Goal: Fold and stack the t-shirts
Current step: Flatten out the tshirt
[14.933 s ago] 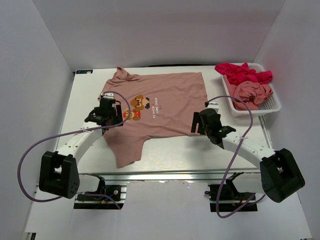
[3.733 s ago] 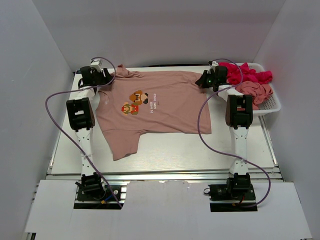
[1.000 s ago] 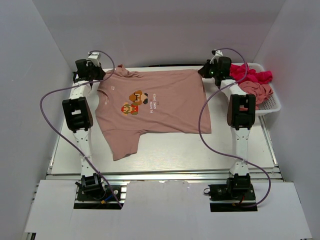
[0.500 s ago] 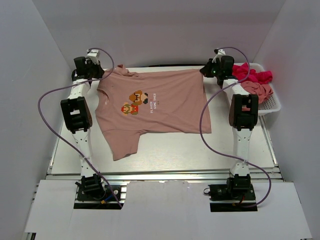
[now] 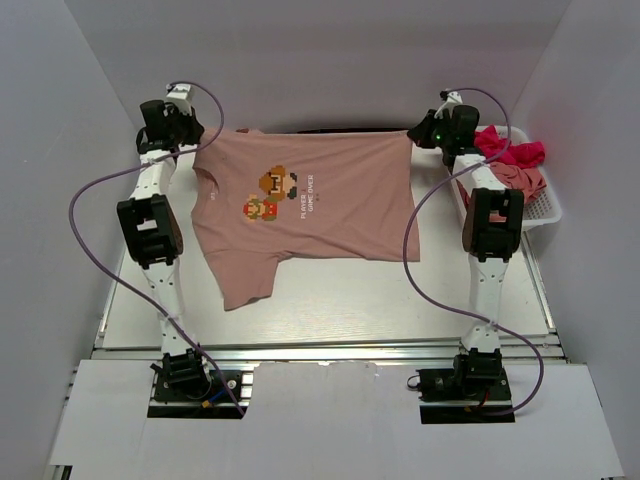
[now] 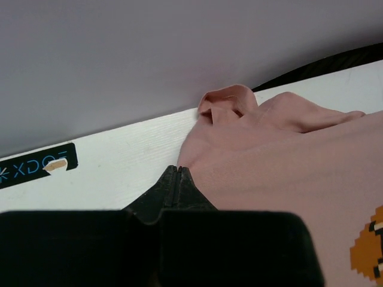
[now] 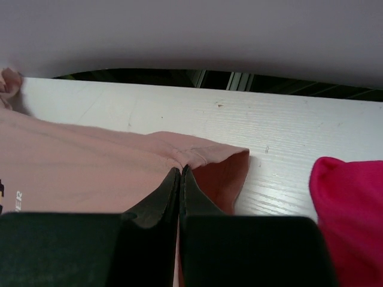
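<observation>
- The left claw [image 6: 178, 171] is pinching its fingers together on the far-left edge of the printed pink t-shirt [image 5: 320, 215], with the fabric caught right at its tips.
- The right claw [image 7: 181, 171] is clamping shut on the same shirt's far-right corner, where a hem is curling up beside its tips.
- The printed pink t-shirt is lying spread across the far half of the desk [image 5: 350, 300], stretching between the two claws. Its pixel print [image 5: 272, 194] is facing up, and one sleeve [image 5: 245, 285] is trailing toward the near edge.
- Both arms are reaching out long toward the back wall, one at each side of the shirt.
- A magenta t-shirt [image 5: 508, 150] and a second pink t-shirt [image 5: 512, 183] are sitting bunched in the white basket [image 5: 545, 212] at the desk's far-right corner, just beside the right claw.
</observation>
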